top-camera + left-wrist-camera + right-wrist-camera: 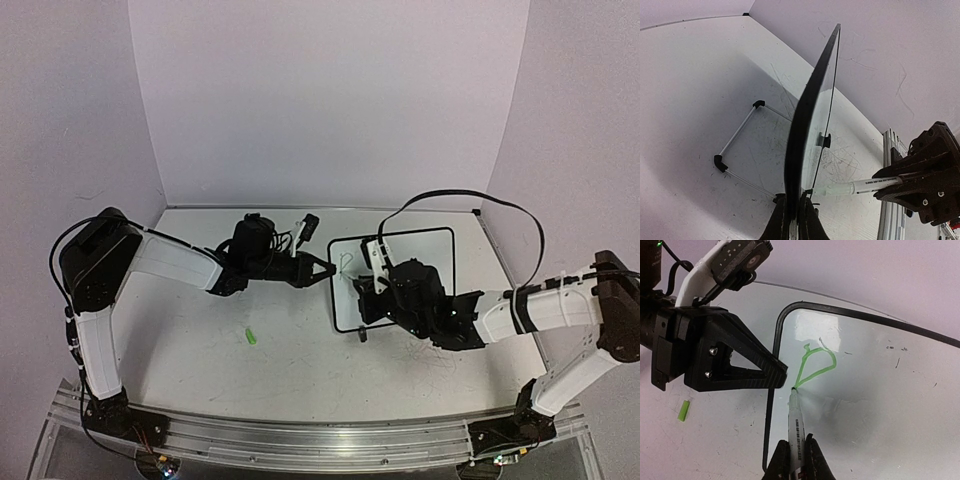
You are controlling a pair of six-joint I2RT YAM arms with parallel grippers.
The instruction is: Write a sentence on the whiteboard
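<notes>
The whiteboard [432,250] stands propped up on the table, leaning back. My left gripper [325,270] is shut on its left edge; the left wrist view shows the board edge-on [812,110] between the left gripper's [795,202] jaws. My right gripper [368,292] is in front of the board's left part, shut on a white marker [796,417]. The marker tip touches the board [880,390] at the lower end of a green looped stroke [816,365] near the top left corner. That stroke is the only writing of the sentence showing. The marker also shows in the left wrist view [860,187].
A small green marker cap [250,337] lies on the table left of the board and shows in the right wrist view [684,410]. A thin wire stand with black feet [740,135] lies behind the board. Walls close the back and sides.
</notes>
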